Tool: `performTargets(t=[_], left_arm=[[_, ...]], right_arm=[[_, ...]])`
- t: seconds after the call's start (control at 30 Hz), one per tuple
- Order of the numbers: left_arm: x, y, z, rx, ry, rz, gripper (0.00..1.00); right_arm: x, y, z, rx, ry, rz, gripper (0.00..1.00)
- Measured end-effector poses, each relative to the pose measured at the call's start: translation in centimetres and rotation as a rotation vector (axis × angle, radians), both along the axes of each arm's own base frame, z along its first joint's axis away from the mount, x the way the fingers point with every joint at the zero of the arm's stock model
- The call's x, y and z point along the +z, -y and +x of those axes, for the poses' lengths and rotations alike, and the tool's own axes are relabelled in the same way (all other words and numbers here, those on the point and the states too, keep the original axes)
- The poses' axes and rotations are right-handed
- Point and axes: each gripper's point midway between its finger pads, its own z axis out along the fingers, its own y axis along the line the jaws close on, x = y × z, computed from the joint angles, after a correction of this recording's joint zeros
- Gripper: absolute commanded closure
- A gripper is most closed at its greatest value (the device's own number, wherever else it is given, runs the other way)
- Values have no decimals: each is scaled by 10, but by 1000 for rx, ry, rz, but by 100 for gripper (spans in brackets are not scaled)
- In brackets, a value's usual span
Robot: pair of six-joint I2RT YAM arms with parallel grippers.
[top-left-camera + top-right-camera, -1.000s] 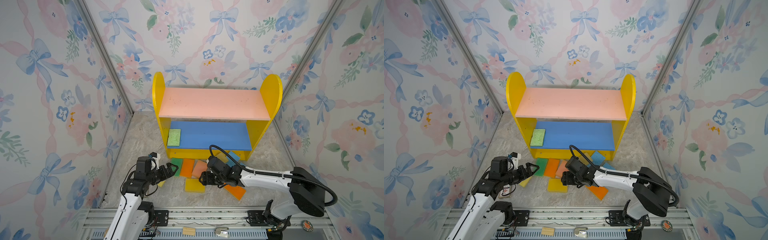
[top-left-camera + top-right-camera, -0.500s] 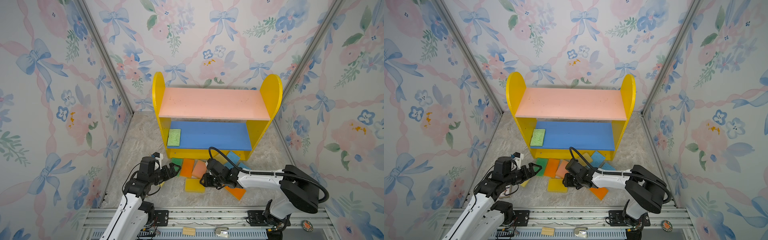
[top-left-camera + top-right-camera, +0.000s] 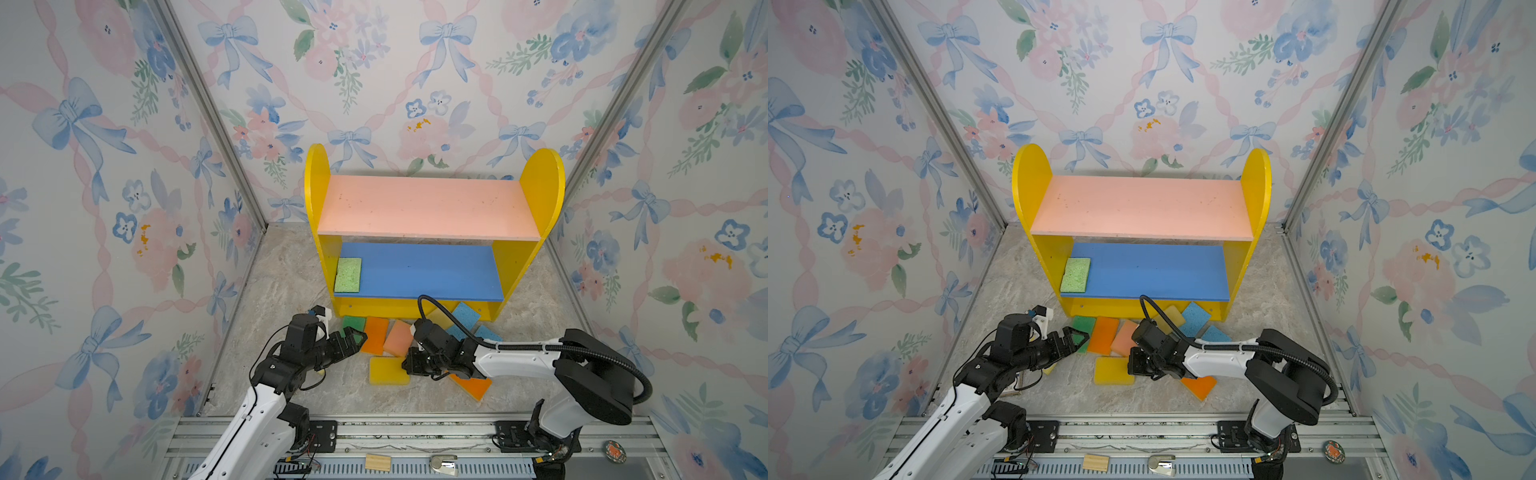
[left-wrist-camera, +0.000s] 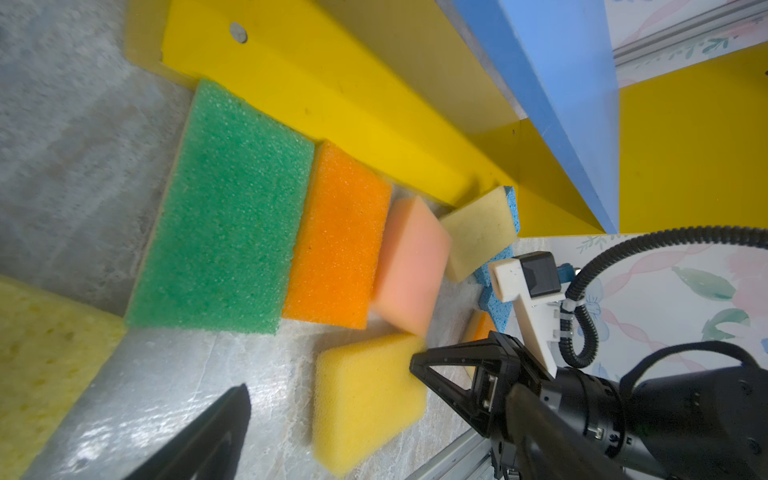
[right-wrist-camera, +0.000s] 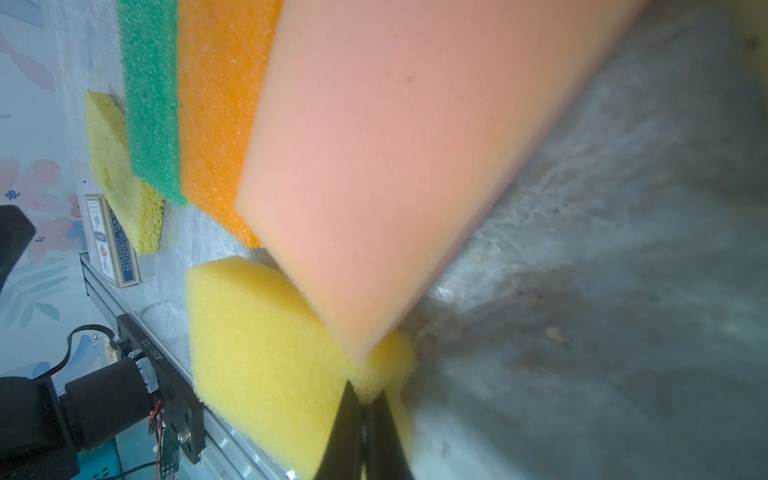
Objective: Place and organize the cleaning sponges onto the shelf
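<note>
Right gripper pinches corner of flat yellow foam sponge, jaws squeezed tight, sponge lying on floor before two-board yellow wooden shelf. Left gripper spread wide, holding nothing, near dark green foam sponge. Light green sponge sits on shelf's blue lower board, left end. Small printed box: writing too tiny to read.

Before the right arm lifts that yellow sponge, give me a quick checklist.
1. Right gripper shut on yellow sponge: ok.
2. Grip depth: not ok, fingers pinch only a corner.
3. Peach sponge clear of it: cannot tell, corners overlap in the right wrist view.
4. Left gripper out of the path: ok, open by the dark green sponge.
5. Room on blue board of shelf: ok, one light green sponge at its left end.
</note>
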Motion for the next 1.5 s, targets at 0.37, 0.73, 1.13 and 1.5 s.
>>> performTargets(t=[0.37,0.73,1.13,1.5], left_arm=[[15,4,1,32,41,-67,2],[90,61,-5,-77,214,-337,2],[93,122,-12,-159,228,-367,10],[124,129,5,-122,340,-416,51]], right_arm=[[98,22,18,-142,124,219,98],[152,52,33,-317,211,318,98],[181,47,34,-333,240,378,97],[196,46,27,-322,250,422,90]])
